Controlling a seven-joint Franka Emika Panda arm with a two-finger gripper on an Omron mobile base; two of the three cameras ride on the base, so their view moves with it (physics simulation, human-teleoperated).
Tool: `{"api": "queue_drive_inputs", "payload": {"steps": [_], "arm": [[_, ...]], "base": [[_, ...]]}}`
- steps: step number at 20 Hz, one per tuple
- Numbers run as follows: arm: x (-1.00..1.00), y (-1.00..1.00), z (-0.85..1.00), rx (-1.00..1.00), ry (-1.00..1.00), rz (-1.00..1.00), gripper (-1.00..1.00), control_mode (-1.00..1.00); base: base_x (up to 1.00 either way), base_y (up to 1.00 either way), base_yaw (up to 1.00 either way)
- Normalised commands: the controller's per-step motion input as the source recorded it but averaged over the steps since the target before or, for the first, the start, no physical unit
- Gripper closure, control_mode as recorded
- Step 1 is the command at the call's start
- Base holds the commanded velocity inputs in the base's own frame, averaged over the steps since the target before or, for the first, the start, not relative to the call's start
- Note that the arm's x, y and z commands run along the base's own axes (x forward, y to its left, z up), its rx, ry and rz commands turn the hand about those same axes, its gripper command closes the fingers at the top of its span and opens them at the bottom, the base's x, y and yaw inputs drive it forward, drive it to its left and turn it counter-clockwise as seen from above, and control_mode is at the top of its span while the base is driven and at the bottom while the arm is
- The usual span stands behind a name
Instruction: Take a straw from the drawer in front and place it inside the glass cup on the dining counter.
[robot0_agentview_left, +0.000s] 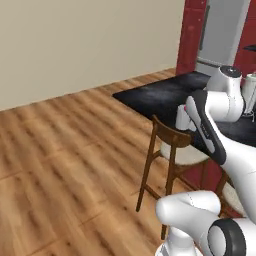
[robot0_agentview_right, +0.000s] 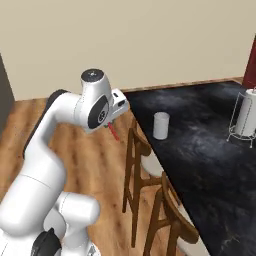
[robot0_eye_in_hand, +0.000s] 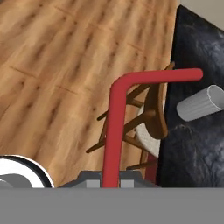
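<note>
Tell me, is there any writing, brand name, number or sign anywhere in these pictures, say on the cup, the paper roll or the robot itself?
None: no text can be read anywhere.
The glass cup, the paper-towel roll, the straw and the dining counter are all plain.

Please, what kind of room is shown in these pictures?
Most likely a home kitchen with a dining area: a glossy black stone dining counter with wooden bar stools beside it, a white paper-towel roll on a wire stand, and a tall grey refrigerator between dark red cabinets.
</note>
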Motion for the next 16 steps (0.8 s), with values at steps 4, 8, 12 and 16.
{"api": "queue_drive_inputs", "payload": {"steps": [4,8,12,16], "arm": [[0.0,0.0,0.0,0.0,0.0,0.0,1.0,1.0],[0.0,0.0,0.0,0.0,0.0,0.0,1.0,1.0],[0.0,0.0,0.0,0.0,0.0,0.0,1.0,1.0],[0.0,0.0,0.0,0.0,0.0,0.0,1.0,1.0]], "base": [[0.02,0.76,-0.54],[0.36,0.91,-0.58],[0.43,1.0,-0.55],[0.37,0.96,-0.54]]}}
